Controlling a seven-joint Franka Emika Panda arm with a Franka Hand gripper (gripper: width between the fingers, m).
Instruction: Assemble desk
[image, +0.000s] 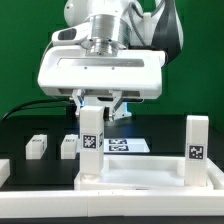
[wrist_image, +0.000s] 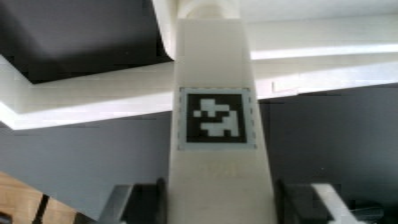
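The gripper (image: 98, 104) is seen clamped on the upper end of a white tagged leg (image: 90, 140), one finger at each side. The leg is held upright, its long axis vertical and directly beneath the gripper, with its foot set at the left end of the desk top (image: 140, 180), which lies near on the tabletop (image: 20, 132). A second leg (image: 197, 142) is stood at the right end. A third leg (image: 37, 146) and a fourth leg (image: 69, 146) are seen lying further left. Whether the foot is fully seated cannot be told. The coming move is judged to turn on that vertical axis staying square over its corner.
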